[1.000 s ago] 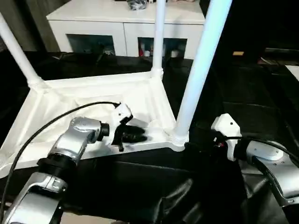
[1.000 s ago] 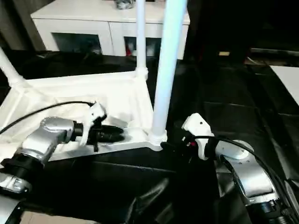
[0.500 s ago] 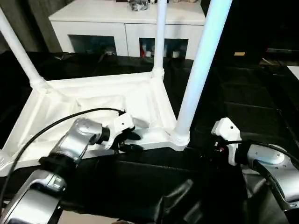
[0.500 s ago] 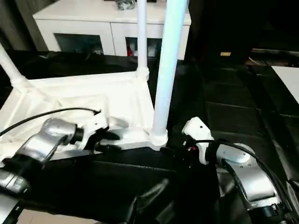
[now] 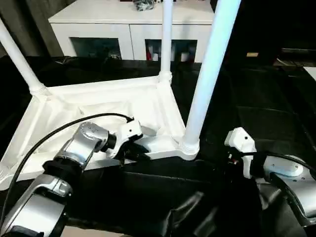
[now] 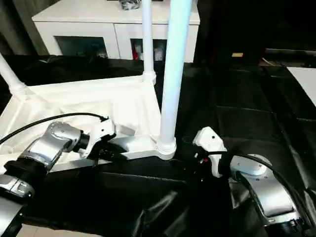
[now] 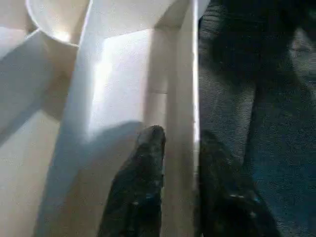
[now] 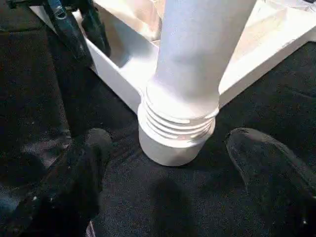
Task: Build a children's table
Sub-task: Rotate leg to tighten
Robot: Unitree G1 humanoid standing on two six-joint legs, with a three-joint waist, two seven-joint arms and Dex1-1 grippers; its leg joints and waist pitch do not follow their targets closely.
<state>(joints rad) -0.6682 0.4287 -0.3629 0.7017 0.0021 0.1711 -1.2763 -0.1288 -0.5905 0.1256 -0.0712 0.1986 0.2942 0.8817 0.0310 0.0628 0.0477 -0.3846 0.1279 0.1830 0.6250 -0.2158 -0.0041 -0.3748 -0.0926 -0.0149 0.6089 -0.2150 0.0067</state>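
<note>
Now your left gripper (image 7: 180,163) has come down onto the tabletop's near rim, fingers narrowed astride the wall. Your right gripper (image 8: 168,163) waits wide, the near leg (image 5: 207,74) between its fingers. You're braced for seating.

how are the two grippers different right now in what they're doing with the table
The left gripper straddles the tabletop's near rim, one finger inside and one outside; the right gripper stands wide open, a finger on either side of the near corner leg at its socket collar, touching nothing. The left sits partway along the edge, the right at the corner. Both have black fingers.
</note>
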